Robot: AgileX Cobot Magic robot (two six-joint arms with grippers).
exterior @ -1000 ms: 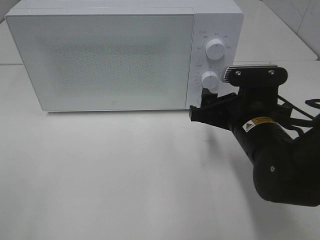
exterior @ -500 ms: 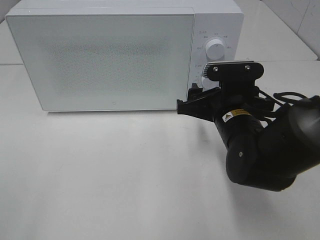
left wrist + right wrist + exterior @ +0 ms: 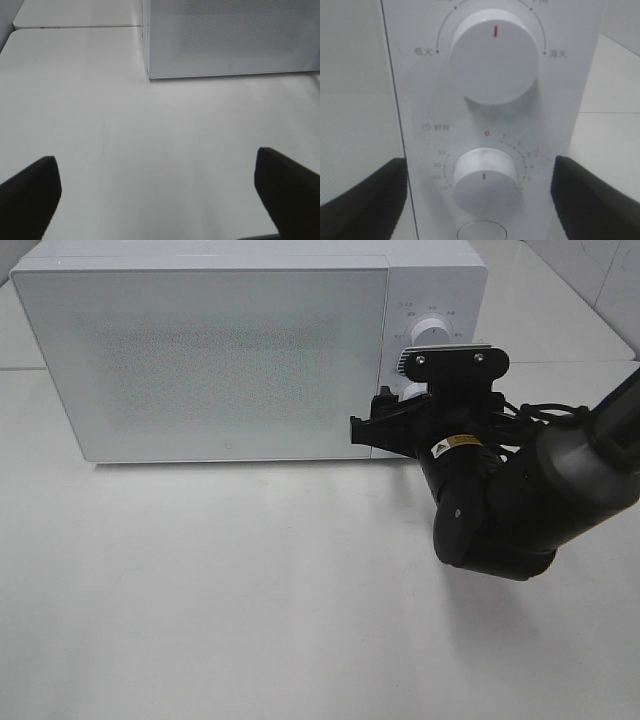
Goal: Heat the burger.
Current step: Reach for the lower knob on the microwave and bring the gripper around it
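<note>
The burger is out of view; the white microwave (image 3: 220, 350) stands with its door shut. My right gripper (image 3: 385, 420) is up against the control panel, open. In the right wrist view its fingers (image 3: 365, 200) stand wide on either side of the lower timer knob (image 3: 485, 175) without touching it. The knob's red mark points up, at the red zero. The upper power knob (image 3: 494, 60) points straight up. My left gripper (image 3: 157, 200) hangs open over bare table in front of the microwave's left corner (image 3: 149, 75), holding nothing.
The right arm's black elbow (image 3: 500, 510) bulks over the table right of the microwave. A round button (image 3: 481, 232) sits under the timer knob. A table seam (image 3: 75, 27) runs behind the left side.
My right arm has swung left and in toward the control panel, so the gripper now covers the lower knob in the high view. The microwave has not moved.
</note>
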